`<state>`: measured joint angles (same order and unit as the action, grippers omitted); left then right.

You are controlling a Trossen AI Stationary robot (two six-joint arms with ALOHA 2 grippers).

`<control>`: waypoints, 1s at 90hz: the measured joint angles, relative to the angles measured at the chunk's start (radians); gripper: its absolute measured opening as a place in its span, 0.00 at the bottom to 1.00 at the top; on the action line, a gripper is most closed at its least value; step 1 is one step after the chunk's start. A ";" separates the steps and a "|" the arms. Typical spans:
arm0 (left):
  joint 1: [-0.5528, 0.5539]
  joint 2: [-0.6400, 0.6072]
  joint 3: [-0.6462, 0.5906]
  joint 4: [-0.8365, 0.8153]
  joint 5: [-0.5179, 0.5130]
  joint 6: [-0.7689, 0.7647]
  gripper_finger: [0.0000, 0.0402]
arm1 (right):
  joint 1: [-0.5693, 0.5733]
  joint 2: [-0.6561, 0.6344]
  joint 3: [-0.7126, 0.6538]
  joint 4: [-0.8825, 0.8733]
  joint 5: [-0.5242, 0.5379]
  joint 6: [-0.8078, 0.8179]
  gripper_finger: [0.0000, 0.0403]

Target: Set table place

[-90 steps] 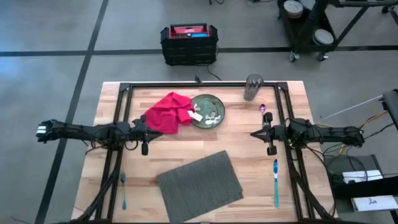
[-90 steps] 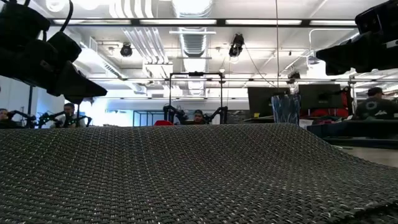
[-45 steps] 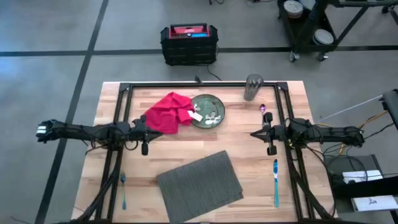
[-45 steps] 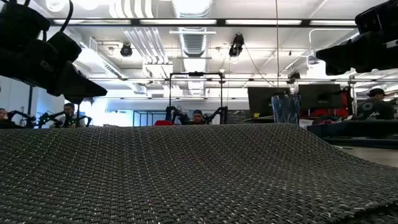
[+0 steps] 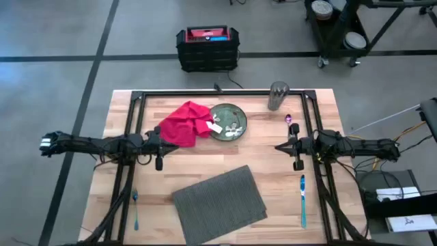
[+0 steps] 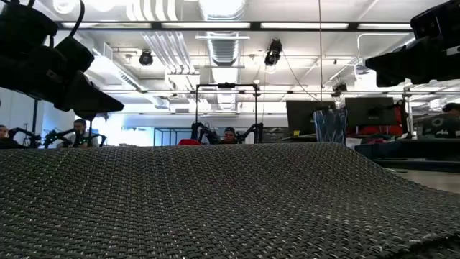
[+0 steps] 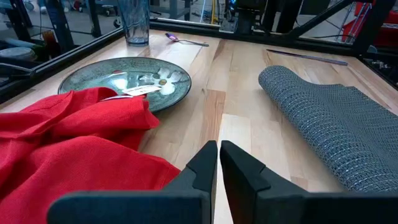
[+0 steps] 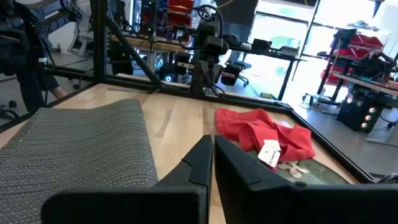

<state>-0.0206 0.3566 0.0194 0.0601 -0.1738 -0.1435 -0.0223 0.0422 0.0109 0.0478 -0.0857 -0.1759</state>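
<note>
A robotics lab: grey taped floor (image 5: 54, 27), ceiling strip lights (image 6: 302, 26), monitors (image 6: 305, 115), more robot arms (image 6: 205, 132) on benches beyond.

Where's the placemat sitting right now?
In the high view the placemat lies skewed at the table's near edge, centre, below the plate and between the fork and the knife.

Hidden and cropped regions at worktop level.
In the low view we see the placemat (image 6: 215, 201) filling the foreground, hiding the worktop; the napkin (image 5: 183, 124) covers part of the plate (image 5: 229, 121) rim; the high view crops the placemat's near corner.
</note>
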 joint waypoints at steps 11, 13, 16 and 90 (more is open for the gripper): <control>0.000 0.000 0.000 0.000 0.000 0.000 0.02 | 0.000 0.000 0.000 0.000 0.000 0.000 0.01; 0.000 0.000 0.000 0.000 0.000 0.000 0.02 | 0.000 0.000 0.000 0.000 0.000 0.000 0.01; 0.000 0.000 0.000 0.000 0.000 0.000 0.02 | 0.000 0.000 0.000 0.000 0.000 0.000 0.01; 0.000 0.000 0.000 0.389 0.000 0.000 0.02 | 0.000 0.000 0.000 0.000 0.000 0.000 0.01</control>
<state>-0.0204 0.3569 0.0193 0.4491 -0.1738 -0.1436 -0.0223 0.0422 0.0109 0.0479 -0.0856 -0.1760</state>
